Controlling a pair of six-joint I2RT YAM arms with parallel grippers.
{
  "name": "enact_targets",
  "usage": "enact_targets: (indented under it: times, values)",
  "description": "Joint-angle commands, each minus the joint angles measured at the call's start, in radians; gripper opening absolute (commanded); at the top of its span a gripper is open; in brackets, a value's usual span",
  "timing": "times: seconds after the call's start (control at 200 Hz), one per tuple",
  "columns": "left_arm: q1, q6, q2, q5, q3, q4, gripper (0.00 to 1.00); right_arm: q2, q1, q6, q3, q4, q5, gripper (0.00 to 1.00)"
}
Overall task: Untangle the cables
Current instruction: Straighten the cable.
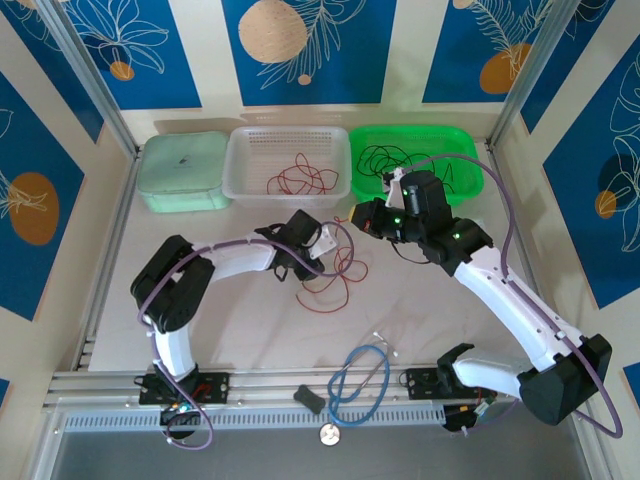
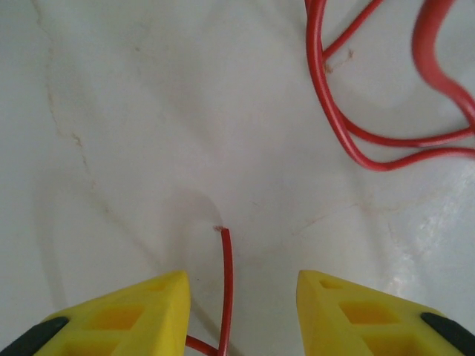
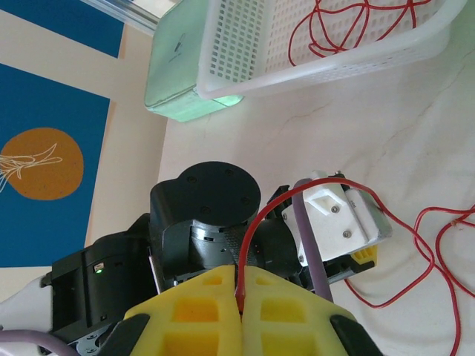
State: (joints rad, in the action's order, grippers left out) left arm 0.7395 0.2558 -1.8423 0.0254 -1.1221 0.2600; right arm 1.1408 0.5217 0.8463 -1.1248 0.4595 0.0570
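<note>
- Just in front of the white basket (image 1: 240, 170), on the pale table (image 1: 250, 330), a red cable (image 2: 225, 282) lies in loose loops.
- Between that heap and the basket's green-tray side, the right gripper (image 3: 240, 276) has its yellow fingers pressed together on a strand of this red cable.
- From the pinch the strand rises in an arch over the left arm's wrist, then falls back to the loops on the table.
- Nearer the basket's front wall than the loops, the left gripper (image 2: 241, 278) points down at the table with its yellow fingers apart.
- One cut end of the red cable lies between those fingers and touches neither of them; more red loops curve just beyond.
- Inside the basket rests a second red cable (image 1: 300, 180), coiled loosely on the floor.
- Beside the basket, on its right as seen from above, stands a green tray (image 1: 440, 135) holding thin black cables (image 1: 385, 160) in a tangle.
- On the basket's other side sits a mint lidded box (image 1: 185, 170), pushed against the basket wall.
</note>
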Motion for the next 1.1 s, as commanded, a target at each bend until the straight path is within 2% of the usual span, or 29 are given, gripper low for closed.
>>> enact_targets:
  times: [0.0,0.165,0.27,0.385,0.545,0.62,0.76,0.85,1.095]
  values:
    - [-0.008,0.034,-0.023,0.016,-0.021,0.049,0.42,-0.018,-0.008,0.007,0.014,-0.002,0.027,0.00]
    - [-0.008,0.043,-0.072,0.007,-0.043,0.060,0.41,-0.018,-0.015,0.006,0.013,-0.001,0.034,0.00]
    - [-0.008,0.048,-0.102,-0.002,-0.063,0.064,0.37,-0.021,-0.020,0.005,0.014,0.002,0.037,0.00]
    - [-0.007,0.050,-0.132,-0.015,-0.087,0.079,0.24,-0.029,-0.027,0.005,0.017,0.007,0.037,0.00]
    - [-0.007,0.046,-0.141,-0.041,-0.091,0.073,0.00,-0.041,-0.039,0.003,0.020,0.011,0.038,0.00]
    - [-0.006,0.040,-0.125,-0.068,-0.084,0.059,0.00,-0.045,-0.044,0.003,0.021,0.015,0.039,0.00]
    - [-0.005,0.012,-0.020,-0.123,-0.059,0.040,0.00,-0.057,-0.062,-0.001,0.025,0.026,0.034,0.00]
    - [-0.005,-0.024,0.109,-0.143,-0.034,0.028,0.00,-0.081,-0.090,-0.002,0.039,0.037,0.020,0.00]
    - [-0.024,-0.137,0.466,-0.115,0.002,0.074,0.00,-0.199,-0.254,-0.031,0.095,0.122,-0.096,0.00]
